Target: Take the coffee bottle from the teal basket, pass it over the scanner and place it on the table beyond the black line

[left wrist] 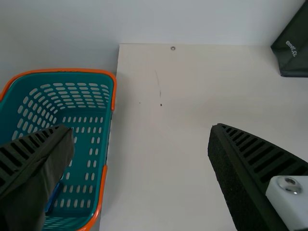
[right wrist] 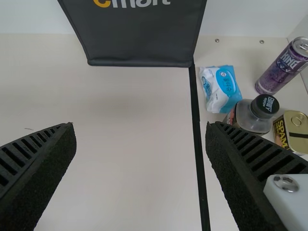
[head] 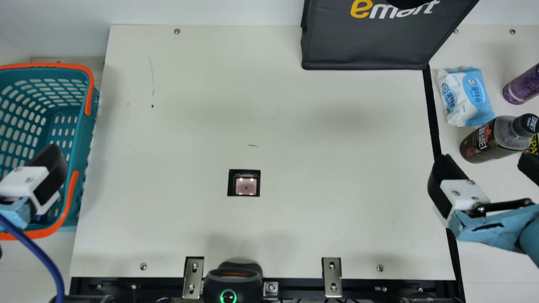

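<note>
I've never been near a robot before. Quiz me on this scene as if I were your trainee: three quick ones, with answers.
1. True or false: the wipes pack and the purple can are on the same side of the black line.
2. What colour are the handles of the teal basket?
A) yellow
B) orange
C) purple
3. Fill in "open" or "shut": the left gripper is ____.

Key: 1. True; 2. B; 3. open
</note>
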Controlling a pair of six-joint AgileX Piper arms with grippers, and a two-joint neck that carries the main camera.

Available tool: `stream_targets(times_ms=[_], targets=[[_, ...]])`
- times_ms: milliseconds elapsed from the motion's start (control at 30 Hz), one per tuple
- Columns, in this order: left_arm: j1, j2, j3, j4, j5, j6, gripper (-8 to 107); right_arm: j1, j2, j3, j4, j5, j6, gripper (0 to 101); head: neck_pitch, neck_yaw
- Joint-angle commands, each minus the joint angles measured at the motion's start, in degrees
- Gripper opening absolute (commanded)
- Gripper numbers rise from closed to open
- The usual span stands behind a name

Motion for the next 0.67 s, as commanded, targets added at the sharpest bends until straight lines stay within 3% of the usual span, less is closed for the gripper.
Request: stream_targets(times_ms=[0,633], targets=[[0.0,0.0,0.0,0.0,0.0,0.0,90,0.0,0.0,0.0,0.0,0.0,0.0,95,-1.7,0.2],[0.0,0.0,0.0,0.0,0.0,0.0,90,0.0,0.0,0.0,0.0,0.0,0.0,95,-1.7,0.2]])
